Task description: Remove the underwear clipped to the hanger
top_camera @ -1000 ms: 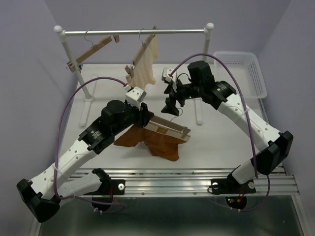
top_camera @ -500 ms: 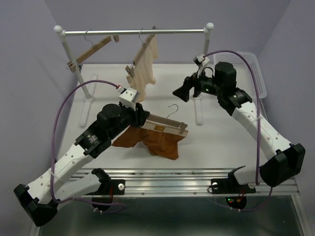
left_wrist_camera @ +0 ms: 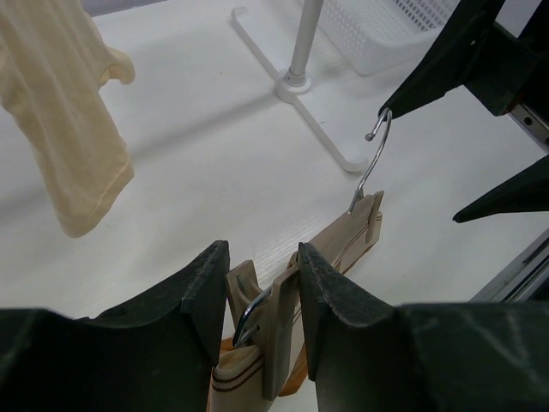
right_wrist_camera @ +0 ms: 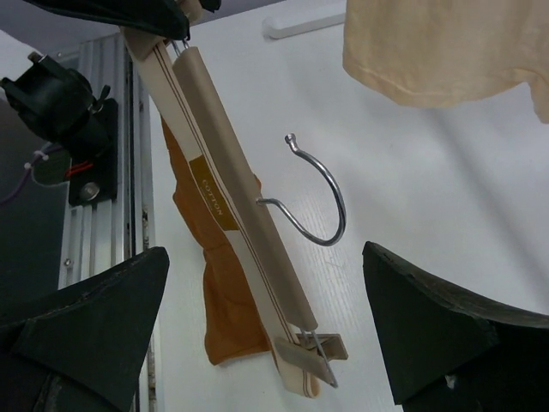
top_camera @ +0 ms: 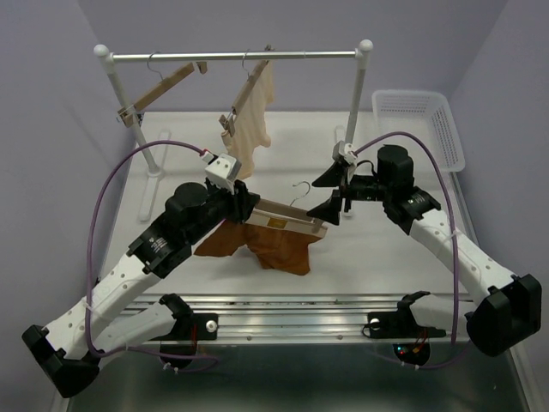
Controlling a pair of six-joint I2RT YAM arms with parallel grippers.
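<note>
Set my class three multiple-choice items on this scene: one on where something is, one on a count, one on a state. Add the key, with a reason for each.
1. Where is the cream garment?
A. hanging from the rail
B. in the basket
C. flat on the table

2. How many hangers hang on the rail?
A. one
B. two
C. three

3. The right gripper, beside the hook of the hanger that carries the underwear, is:
A. open
B. shut on the hook
C. shut on the underwear

Key:
1 A: the garment is clipped to a hanger hooked over the rail.
2 B: a bare hanger and the one with the cream garment.
3 A: its fingers stand wide apart, while the left gripper clamps the hanger's other end.
</note>
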